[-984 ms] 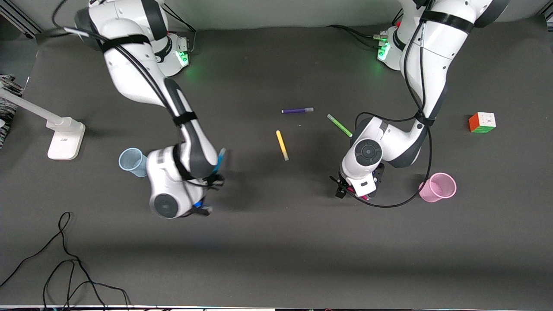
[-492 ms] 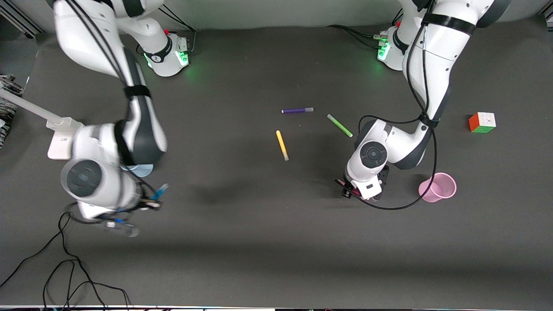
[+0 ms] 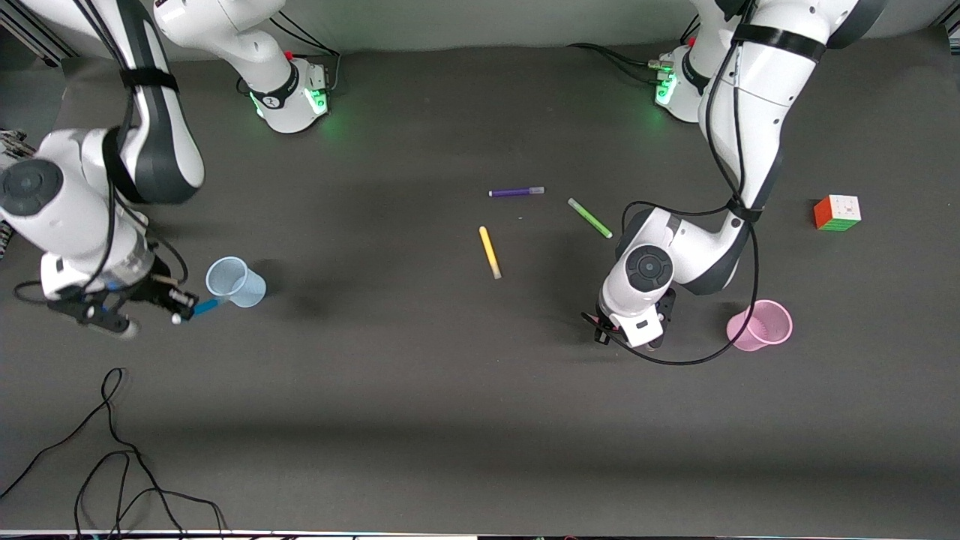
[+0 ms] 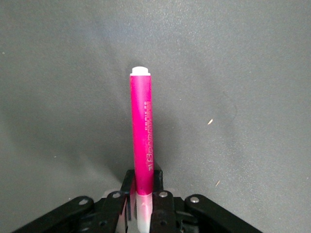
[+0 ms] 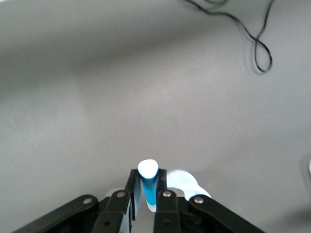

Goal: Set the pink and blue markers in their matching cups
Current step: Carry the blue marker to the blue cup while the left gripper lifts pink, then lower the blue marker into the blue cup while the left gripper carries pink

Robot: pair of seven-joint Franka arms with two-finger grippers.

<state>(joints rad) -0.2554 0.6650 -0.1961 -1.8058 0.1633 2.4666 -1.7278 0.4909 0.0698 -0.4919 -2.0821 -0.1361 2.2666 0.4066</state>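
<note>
My right gripper (image 3: 182,304) is shut on the blue marker (image 3: 204,306) and holds it tilted over the table, right beside the pale blue cup (image 3: 234,281) on the side toward the right arm's end. In the right wrist view the blue marker (image 5: 148,187) stands between the fingers, with the cup's rim (image 5: 188,182) just past it. My left gripper (image 3: 628,334) hangs over the table beside the pale pink cup (image 3: 761,325). It is shut on the pink marker (image 4: 142,136), which the wrist hides in the front view.
A purple pen (image 3: 516,192), a green pen (image 3: 589,217) and a yellow pen (image 3: 489,252) lie mid-table. A colour cube (image 3: 837,212) sits toward the left arm's end. A black cable (image 3: 112,450) loops near the front edge at the right arm's end.
My right arm swung the blue marker from mid-table toward the right arm's end, past the blue cup, and now holds it beside the cup. My left gripper barely moved.
</note>
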